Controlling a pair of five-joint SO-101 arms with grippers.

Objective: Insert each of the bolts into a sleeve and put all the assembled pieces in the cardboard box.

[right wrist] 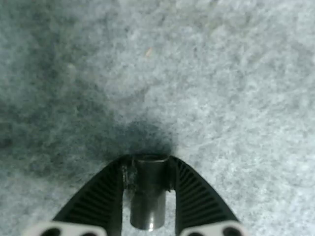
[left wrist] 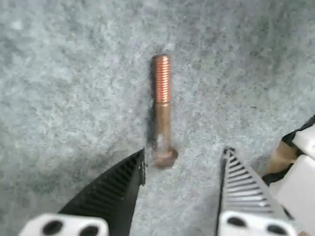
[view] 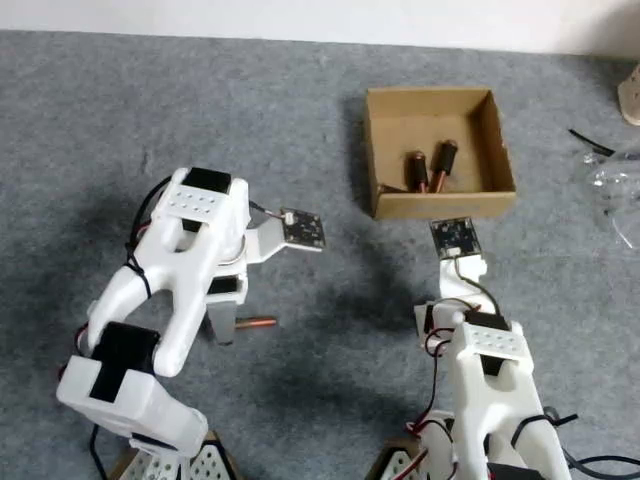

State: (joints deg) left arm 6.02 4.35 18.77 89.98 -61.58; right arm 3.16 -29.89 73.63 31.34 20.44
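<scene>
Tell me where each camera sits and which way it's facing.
High view: above the table, looking down on left arm, right arm, box, bolt.
Left wrist: on that wrist, looking down past the open left gripper at the bolt.
Right wrist: likewise, past the right gripper shut on a sleeve.
Shared: the bolt, high and left wrist.

Grey felt table (view: 100, 120) bears a bolt (view: 258, 322) and cardboard box (view: 440, 205).

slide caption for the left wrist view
Left gripper open at the head of a copper bolt lying on the grey mat.
</scene>
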